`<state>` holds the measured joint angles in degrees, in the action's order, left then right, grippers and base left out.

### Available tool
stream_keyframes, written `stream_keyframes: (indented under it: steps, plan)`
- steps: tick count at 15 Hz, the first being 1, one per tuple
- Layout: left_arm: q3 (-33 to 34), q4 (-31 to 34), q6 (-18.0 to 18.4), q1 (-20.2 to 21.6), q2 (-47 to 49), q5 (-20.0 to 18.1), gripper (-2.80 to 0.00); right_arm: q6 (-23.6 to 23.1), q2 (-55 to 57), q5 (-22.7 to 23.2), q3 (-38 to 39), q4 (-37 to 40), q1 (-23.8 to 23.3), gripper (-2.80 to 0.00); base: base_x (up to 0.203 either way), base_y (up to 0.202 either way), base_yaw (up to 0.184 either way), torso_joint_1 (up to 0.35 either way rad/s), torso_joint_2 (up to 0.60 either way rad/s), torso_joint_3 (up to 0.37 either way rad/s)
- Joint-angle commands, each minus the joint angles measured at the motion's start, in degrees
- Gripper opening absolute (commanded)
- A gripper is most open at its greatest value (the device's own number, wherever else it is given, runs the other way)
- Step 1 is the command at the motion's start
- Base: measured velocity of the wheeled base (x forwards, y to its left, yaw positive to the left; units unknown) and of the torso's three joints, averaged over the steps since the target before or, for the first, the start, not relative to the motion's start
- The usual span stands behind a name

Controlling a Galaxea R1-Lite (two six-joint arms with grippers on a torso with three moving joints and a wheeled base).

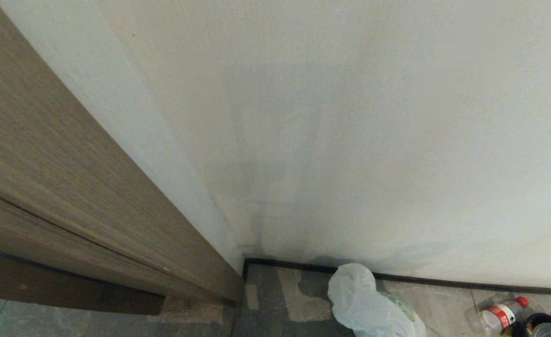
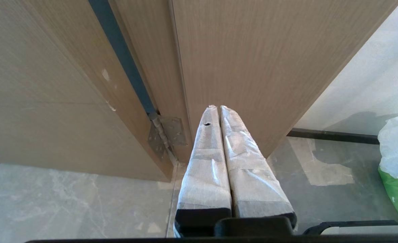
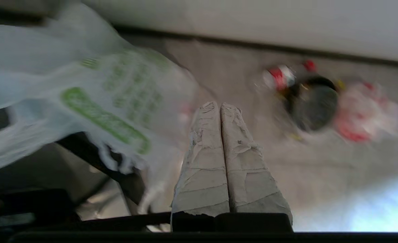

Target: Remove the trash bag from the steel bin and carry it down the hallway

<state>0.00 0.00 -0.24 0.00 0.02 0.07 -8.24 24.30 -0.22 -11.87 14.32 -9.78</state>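
Wall (image 1: 331, 131) fills most of the head view, plain white, meeting a dark skirting strip (image 1: 444, 280) along mottled grey floor tiles (image 1: 299, 299). A wood-grain door (image 1: 60, 178) slants across the left side. The trash bag (image 1: 369, 306), crinkled milky white with green print showing, rises at the lower edge near the corner; a clear bottle with a red cap and label (image 1: 502, 314) lies to its right, beside a small dark round container at the frame's corner. Neither arm shows here.

In the left wrist view the left gripper (image 2: 216, 108), its taped fingers pressed together on nothing, points at the door's edge, close by a metal hinge (image 2: 167, 135). Pale marbled tiles spread below, and the bag shows at the frame's side.

In the right wrist view, blurred, the right gripper (image 3: 217, 105) has its fingers clenched together with nothing visibly between them, above the grey floor. The bag hangs just beside it, and the small dark container lies further off among red-and-white litter (image 3: 364, 111).
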Motion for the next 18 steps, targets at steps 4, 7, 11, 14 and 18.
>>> stream_keyframes:
  steps: [4, 7, 11, 14, 18]
  plan:
    - [0.0, 0.0, -0.02, 0.0, -0.11, 0.01, -2.8, 4.32, -8.32, 1.06, 12.31, -16.16, 1.14, -2.8, 0.0, 0.0, 0.0, 0.0, 0.0, 0.0]
    - [0.0, 0.0, -0.02, 0.0, -0.11, 0.06, -2.8, 4.85, -8.47, 0.84, 11.96, -14.17, 5.35, -2.8, 0.0, 0.0, 0.0, 0.0, 0.0, 0.0]
    - [0.08, 0.0, -0.02, 0.0, -0.11, 0.01, -2.8, 5.79, -15.51, 0.83, 11.96, -14.33, 8.85, -2.8, 0.0, 0.0, 0.0, 0.0, 0.0, 0.0]
    - [0.02, 0.0, -0.02, 0.0, -0.11, 0.01, -2.8, 6.19, -21.16, 0.66, 11.96, -14.32, 9.78, -2.8, 0.0, 0.0, 0.0, 0.0, 0.0, 0.0]
    - [0.02, 0.0, -0.02, 0.0, -0.11, 0.01, -2.8, 6.04, -21.05, 0.66, 11.87, -14.14, 9.86, -2.8, 0.0, 0.0, 0.0, 0.0, 0.0, 0.0]
